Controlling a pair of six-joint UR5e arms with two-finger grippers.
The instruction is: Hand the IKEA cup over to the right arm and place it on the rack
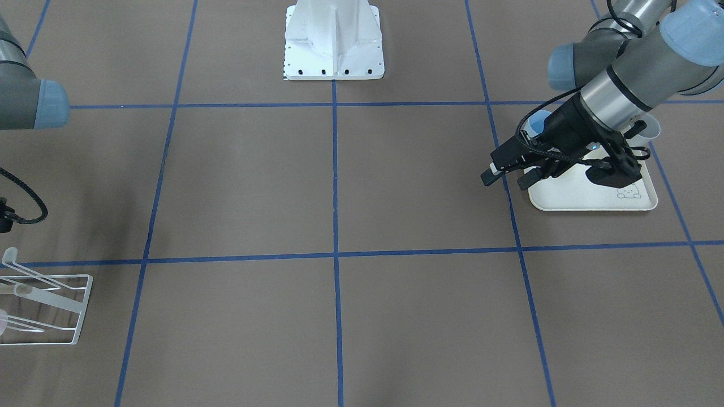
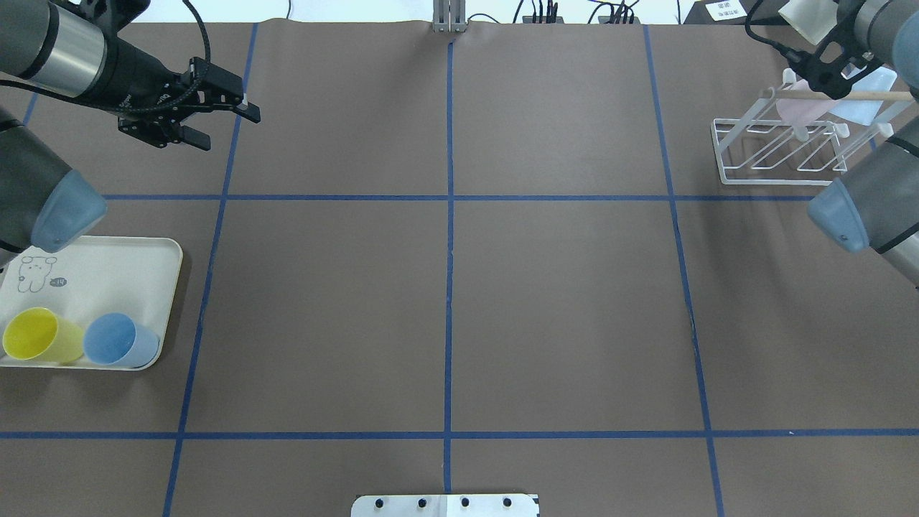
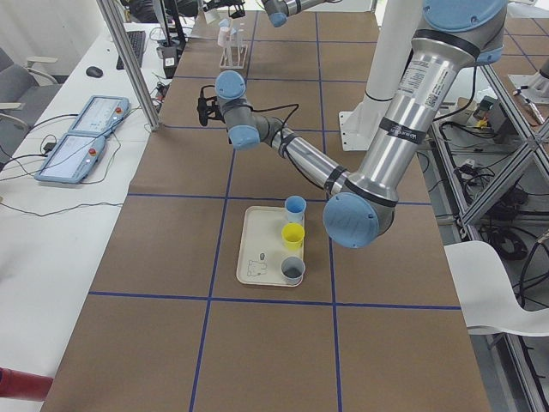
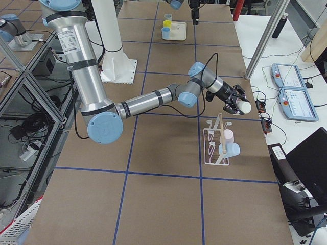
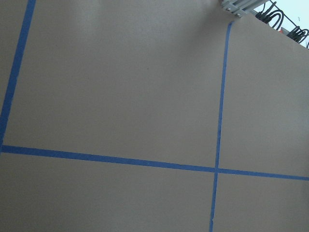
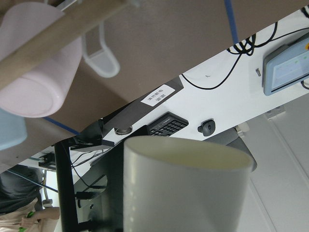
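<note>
Brown desk (image 2: 560, 301) under a grid of blue tape. At upper right of the overhead view, right arm (image 2: 883, 179) stretched over the corner, pincer (image 4: 238, 104) clenched on the cream IKEA cup (image 4: 246, 107), held in the air close by the rack (image 2: 779, 182), not on it. At upper left, left pincer (image 2: 224, 128) released, empty, clear of the desk. At lower left, cream tray (image 2: 108, 273) carrying a yellow cup (image 2: 36, 336) and a blue cup (image 2: 115, 339) side by side. On the white wire rack, under its wooden dowel (image 2: 854, 94), a pink cup (image 2: 808, 108) beside a pale blue cup (image 2: 865, 100).
</note>
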